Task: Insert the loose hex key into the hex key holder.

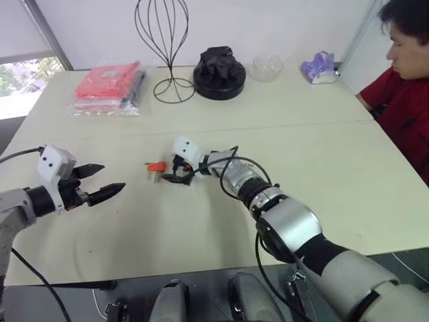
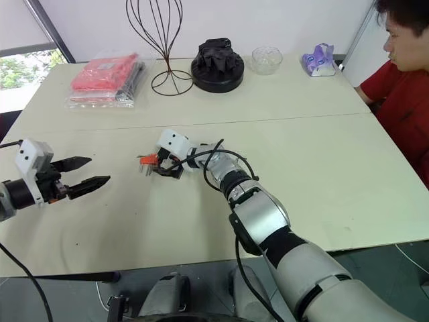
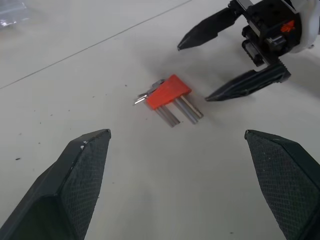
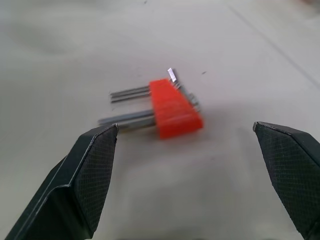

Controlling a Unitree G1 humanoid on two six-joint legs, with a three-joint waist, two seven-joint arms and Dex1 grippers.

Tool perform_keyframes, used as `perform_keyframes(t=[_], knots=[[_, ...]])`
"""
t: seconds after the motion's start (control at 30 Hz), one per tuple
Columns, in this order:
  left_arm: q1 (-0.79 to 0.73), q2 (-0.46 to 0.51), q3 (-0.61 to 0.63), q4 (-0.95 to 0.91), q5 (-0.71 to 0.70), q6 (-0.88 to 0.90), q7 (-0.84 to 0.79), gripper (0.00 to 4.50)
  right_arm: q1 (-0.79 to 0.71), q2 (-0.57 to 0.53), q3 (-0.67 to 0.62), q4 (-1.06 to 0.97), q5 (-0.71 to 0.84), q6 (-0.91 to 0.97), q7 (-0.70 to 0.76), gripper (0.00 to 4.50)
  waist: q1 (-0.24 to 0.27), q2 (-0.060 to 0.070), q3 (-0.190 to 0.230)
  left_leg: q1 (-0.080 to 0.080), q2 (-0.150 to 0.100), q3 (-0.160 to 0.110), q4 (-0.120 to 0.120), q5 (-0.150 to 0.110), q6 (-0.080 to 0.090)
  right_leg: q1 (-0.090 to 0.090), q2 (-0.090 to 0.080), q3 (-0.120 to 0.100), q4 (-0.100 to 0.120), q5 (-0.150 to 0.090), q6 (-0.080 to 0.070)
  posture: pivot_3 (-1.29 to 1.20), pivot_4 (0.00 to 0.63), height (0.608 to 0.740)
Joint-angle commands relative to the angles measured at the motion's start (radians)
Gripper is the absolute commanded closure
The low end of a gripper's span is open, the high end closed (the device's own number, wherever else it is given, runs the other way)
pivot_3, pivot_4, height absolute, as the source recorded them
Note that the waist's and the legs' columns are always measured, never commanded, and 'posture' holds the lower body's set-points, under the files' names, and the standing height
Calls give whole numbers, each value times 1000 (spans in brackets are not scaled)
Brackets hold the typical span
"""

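The hex key holder [image 1: 155, 166] is lying flat on the pale table [image 1: 322, 161], left of centre in the head view, with grey keys sticking out of its orange block; the right gripper [image 1: 175, 176] is sitting just beside it on its right, jaws spread wide and holding nothing; the left gripper [image 1: 100, 182] is hovering at the left edge, well apart from the holder, its fingers also gaping and empty; a separate loose hex key cannot be made out; a person in red [image 1: 402, 100] is sitting at the upper right

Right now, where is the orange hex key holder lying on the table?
The hex key holder lies flat on the table between the two open pincers, just ahead of the right pincer, with the left pincer farther off.
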Motion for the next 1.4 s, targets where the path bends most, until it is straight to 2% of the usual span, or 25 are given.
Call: perform_keyframes(t=[0.03, 0.33, 0.43, 0.53, 0.57, 0.63, 0.83, 0.97, 1.2, 1.3, 1.4], knots=[[16, -9, 58, -58, -21, 9, 31, 0, -16, 22, -1, 9, -44, 0, -50, 22, 0, 0, 0, 0, 0, 0, 0, 0, 0, 0, 0, 0, 0, 0, 0, 0, 150, 740], [85, -42, 122, -165, -57, 65, 113, 0, 24, 118, -24, 24, -83, 27, -121, 22, -4, 0, 0, 0, 0, 0, 0, 0, 0, 0, 0, 0, 0, 0, 0, 0, 150, 740], [108, -48, 151, -195, -71, 81, 134, 0, 33, 136, -26, 27, -97, 33, -139, 875, -2, 0, 0, 0, 0, 0, -1, 0, 0, 0, 0, 0, 0, 0, 0, 0, 150, 740], [130, -53, 178, -228, -85, 100, 152, 0, 39, 143, -33, 29, -101, 44, -142, 2428, 2, 0, 0, 0, -1, -1, -1, 0, -1, 0, -2, -1, 0, 0, 0, 0, 150, 740], [141, -54, 189, -239, -90, 106, 155, 0, 40, 144, -34, 29, -101, 47, -143, 3220, 2, 0, 0, 0, -1, -1, -1, 0, -1, 0, -2, -1, 0, 0, 0, 0, 150, 740], [158, -56, 204, -251, -94, 113, 161, 0, 43, 146, -41, 29, -99, 51, -137, 3466, 1, 0, 0, 0, -1, -1, -1, 0, -1, 1, -3, -1, 0, 0, 0, 0, 150, 740], [165, -47, 203, -245, -91, 110, 170, 0, 37, 143, -58, 25, -98, 47, -141, 3464, 1, 0, 0, 0, -1, -1, -1, 0, -1, 1, -3, -2, -1, 0, 0, 0, 150, 740], [113, -40, 168, -212, -100, 102, 160, 0, -23, 101, -27, 0, -125, -34, -100, 3464, 0, 0, 0, 0, -1, -1, -1, 0, -1, 1, -3, -2, -1, 0, 0, 0, 150, 740], [-208, -43, 0, 54, -103, 51, 49, 0, -206, -142, 103, -196, -228, -411, 80, 3464, 5, 0, 2, -1, -3, 1, 0, 2, -5, 1, 0, -4, -2, 0, 0, 0, 150, 740], [-382, -90, -91, 217, -100, 23, -21, 0, -202, -260, 146, -326, -248, -575, 125, 3464, 2, -1, 1, -1, -4, 1, 0, 1, -7, 1, 1, -4, -2, 0, 0, 0, 150, 740], [-543, -150, -169, 376, -84, -9, -92, 0, -167, -358, 181, -427, -294, -680, 95, 3464, 1, -1, 1, -1, -3, 2, 0, 1, -8, 1, 2, -4, -1, 0, 1, 0, 150, 740]])
